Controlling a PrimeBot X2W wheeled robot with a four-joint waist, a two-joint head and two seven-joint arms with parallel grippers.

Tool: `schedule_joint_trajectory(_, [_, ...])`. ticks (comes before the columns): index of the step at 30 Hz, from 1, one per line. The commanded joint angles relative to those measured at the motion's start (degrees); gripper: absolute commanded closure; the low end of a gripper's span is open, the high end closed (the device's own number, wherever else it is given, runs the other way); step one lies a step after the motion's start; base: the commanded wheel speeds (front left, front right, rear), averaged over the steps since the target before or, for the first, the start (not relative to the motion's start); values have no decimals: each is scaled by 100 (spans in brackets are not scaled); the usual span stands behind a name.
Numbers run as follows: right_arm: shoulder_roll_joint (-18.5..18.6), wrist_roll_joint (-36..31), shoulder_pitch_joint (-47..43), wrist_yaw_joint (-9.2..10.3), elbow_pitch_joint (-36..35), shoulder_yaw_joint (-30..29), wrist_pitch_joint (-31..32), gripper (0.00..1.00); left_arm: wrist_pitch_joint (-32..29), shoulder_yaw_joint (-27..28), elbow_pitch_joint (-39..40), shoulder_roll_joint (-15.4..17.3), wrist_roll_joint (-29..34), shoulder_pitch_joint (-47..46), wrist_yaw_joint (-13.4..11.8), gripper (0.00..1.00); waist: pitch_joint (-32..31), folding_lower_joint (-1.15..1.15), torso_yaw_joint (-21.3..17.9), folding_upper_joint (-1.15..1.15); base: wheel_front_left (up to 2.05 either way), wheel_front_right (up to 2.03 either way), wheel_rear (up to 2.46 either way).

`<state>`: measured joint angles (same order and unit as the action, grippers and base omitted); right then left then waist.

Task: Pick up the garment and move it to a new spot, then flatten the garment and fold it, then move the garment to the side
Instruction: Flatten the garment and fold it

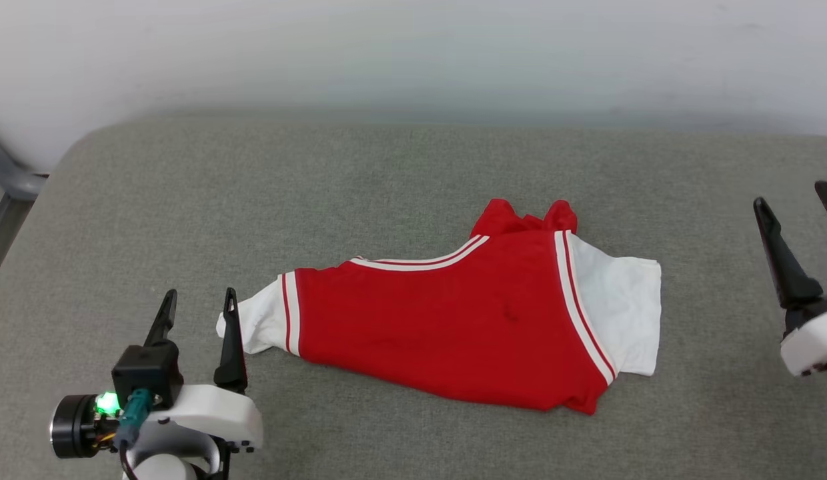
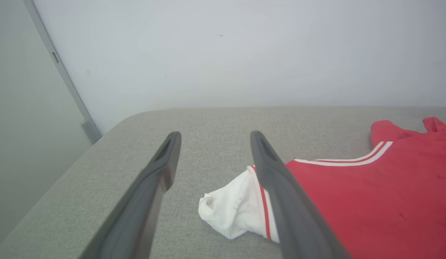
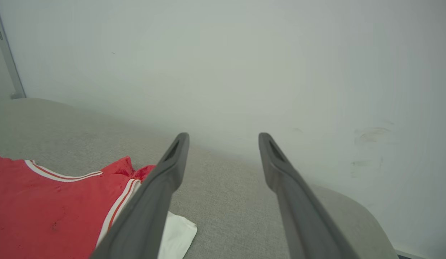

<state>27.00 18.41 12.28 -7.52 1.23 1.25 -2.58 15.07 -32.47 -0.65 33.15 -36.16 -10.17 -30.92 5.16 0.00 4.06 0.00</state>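
At the far left edge of the head view, at 9 o'clock, a grey metal post (image 1: 7, 180) leans against the pale wall (image 1: 413, 53). The left hand (image 1: 201, 293) sits at about 8 o'clock over the grey fabric-covered table (image 1: 320, 187), its two dark fingers spread apart with nothing between them. Its inner finger (image 1: 231, 333) crosses in front of the edge of a white sleeve (image 1: 257, 327); whether it touches the cloth cannot be told. In the left wrist view that sleeve lies crumpled between the two fingers and partly behind the one at 4 o'clock. The garment (image 1: 467, 320) lies near the middle of the table, mostly flat but skewed. Its red body runs from that sleeve at 9 o'clock across to the other white sleeve (image 1: 620, 313) at 3 o'clock, which lies smooth. Red-and-white striped trim marks both sleeve seams. A bunched fold of red cloth (image 1: 527, 217) pokes up at its 12 o'clock edge, and a small dark smudge (image 1: 510, 313) shows on the red front. The right hand (image 1: 790, 195) is at 3 o'clock, well apart from the garment, fingers held wide and gripping nothing. In the right wrist view the red cloth and a white sleeve corner lie at 8 o'clock, partly behind the finger on that side.
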Motion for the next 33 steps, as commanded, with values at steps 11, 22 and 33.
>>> schedule_joint_trajectory(11, [1540, 1650, 1261, 6, 582, 1878, 2716, 0, 13, 771, 361, -961, 1328, 375, 312, 0, 575, 0, 359, 0, 0, 0, 0])
schedule_joint_trajectory(22, [1698, 2349, 2495, 6, 1693, 2973, 4119, 0, 14, 1287, 235, -1794, 2079, 183, 937, 0, 1228, 0, 658, 0, 0, 0, 0])
schedule_joint_trajectory(33, [1365, 2650, 2539, -5, 2660, 4064, 3754, 27, 14, 1783, 50, -2280, 2542, 173, 1421, 0, 1396, 0, 664, 0, 0, 0, 0])
